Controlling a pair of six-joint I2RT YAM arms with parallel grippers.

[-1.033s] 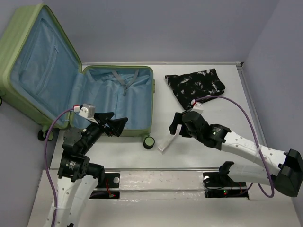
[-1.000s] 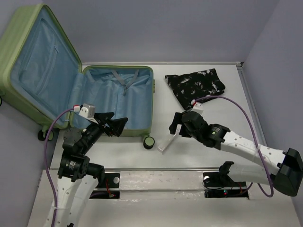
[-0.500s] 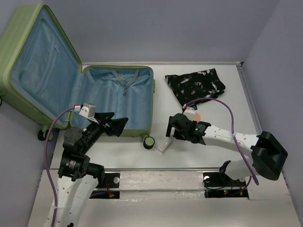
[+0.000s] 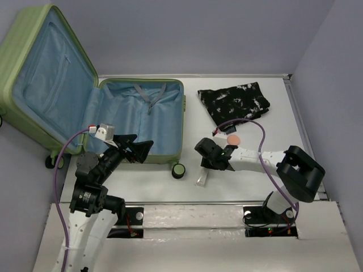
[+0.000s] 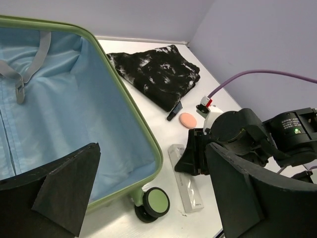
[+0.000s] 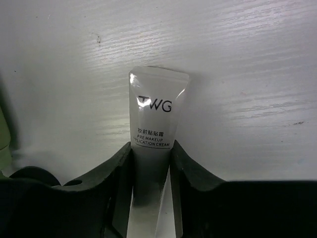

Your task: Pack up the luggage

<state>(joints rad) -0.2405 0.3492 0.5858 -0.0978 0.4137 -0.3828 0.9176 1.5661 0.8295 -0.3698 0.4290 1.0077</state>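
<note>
Right wrist: right gripper (image 6: 151, 151) clamped on cream tube (image 6: 154, 111), lying on table (image 6: 247, 59). Left gripper (image 4: 135, 150), fingers apart, above near edge of luggage (image 4: 182, 113). Luggage open, just left of right gripper. Garment (image 4: 235, 101) beyond.

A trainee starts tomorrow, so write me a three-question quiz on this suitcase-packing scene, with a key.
1. True or false: the luggage is zipped shut.
2. What is between the right jaws? A a sock; B the cream tube; C a toothbrush.
3. Fill in: the black patterned garment lies on the ____, outside the luggage.
Key: 1 false; 2 B; 3 table.
</note>
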